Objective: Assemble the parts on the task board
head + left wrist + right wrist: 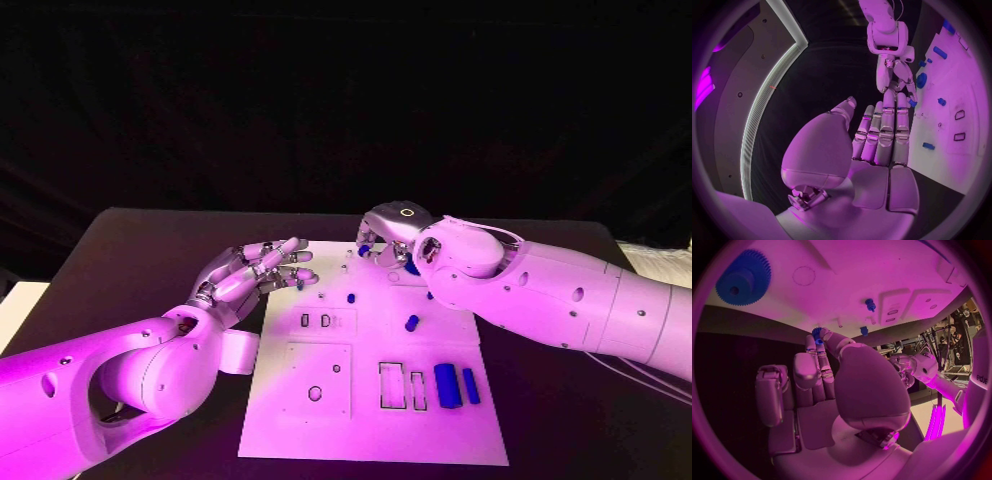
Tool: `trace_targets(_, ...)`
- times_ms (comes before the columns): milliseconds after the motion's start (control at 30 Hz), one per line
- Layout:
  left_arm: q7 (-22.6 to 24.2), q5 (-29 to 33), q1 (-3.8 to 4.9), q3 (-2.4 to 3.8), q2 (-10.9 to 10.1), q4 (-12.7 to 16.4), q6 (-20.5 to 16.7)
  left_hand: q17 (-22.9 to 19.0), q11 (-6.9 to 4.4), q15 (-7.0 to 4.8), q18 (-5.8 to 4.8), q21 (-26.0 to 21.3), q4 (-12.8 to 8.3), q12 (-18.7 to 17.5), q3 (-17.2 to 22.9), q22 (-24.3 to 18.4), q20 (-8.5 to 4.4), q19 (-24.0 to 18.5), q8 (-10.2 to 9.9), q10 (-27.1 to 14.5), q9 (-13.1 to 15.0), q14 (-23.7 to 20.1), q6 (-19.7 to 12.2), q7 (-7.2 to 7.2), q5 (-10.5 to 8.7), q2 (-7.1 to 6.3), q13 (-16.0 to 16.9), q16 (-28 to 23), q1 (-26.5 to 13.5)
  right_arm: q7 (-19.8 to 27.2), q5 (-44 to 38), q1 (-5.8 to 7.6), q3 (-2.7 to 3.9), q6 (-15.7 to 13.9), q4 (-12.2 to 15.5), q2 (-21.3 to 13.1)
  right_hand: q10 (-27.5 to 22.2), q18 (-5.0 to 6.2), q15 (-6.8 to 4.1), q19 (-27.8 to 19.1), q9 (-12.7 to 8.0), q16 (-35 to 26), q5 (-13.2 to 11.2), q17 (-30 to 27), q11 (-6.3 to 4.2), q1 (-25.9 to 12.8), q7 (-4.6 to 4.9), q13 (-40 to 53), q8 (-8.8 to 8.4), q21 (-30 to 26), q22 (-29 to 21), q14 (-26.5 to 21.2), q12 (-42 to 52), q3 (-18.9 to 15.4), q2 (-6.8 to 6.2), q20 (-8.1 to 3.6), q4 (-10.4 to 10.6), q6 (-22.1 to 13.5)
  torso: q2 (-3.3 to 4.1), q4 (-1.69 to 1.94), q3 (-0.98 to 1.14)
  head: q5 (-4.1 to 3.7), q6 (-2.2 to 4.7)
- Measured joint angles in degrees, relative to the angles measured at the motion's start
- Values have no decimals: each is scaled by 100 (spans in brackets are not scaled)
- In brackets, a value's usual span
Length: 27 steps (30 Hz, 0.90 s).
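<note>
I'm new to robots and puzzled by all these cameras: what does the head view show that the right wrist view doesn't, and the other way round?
Head view alone: the whole task board, with two long blue parts lying side by side near its front edge, and both arms. Right wrist view more clearly: a large blue gear on the board, and a small blue part pinched at the right robot hand's fingertips. Both show the white board, the right robot hand and the left robot hand, whose fingers are held out.

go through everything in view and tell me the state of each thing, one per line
left hand: empty, fingers apart, at the task board's edge
right hand: pinching a small blue gear in its fingers
task board: flat on the table
large blue gear: on the board
two blue bars: lying side by side
</note>
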Motion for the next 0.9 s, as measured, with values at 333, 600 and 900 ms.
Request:
trace_targets(333,-2,0,9,1,0,9,1,-1,0,0,0,0,0,0,0,0,0,0,0,0,0,0,0,0,0,0,0,0,0,16,-21,4,0,-30,-212,197,-1,0,0,0,0,0,-15,7,1,0,7,-6,-14,-1,0,0,-4,16,0,0,17,-8,54,35,-10,-29,32)
trace_targets(600,-2,0,11,1,-2,18,1,-1,0,0,-1,0,0,0,0,0,0,0,0,0,0,0,0,0,0,0,0,0,0,28,-32,14,5,-54,-410,362,-1,0,0,0,4,0,-33,7,1,0,7,-2,-1,-1,4,0,-20,17,0,0,18,-26,88,50,-16,-19,42)
trace_targets(900,-2,0,11,1,1,22,1,-2,0,0,0,0,0,0,0,1,0,0,0,0,1,0,0,0,0,0,0,0,0,54,-50,15,1,-69,-528,463,-10,0,0,0,4,0,-37,6,10,-25,10,-2,-1,-1,3,0,-20,17,-25,0,18,-30,109,59,-20,-11,36)
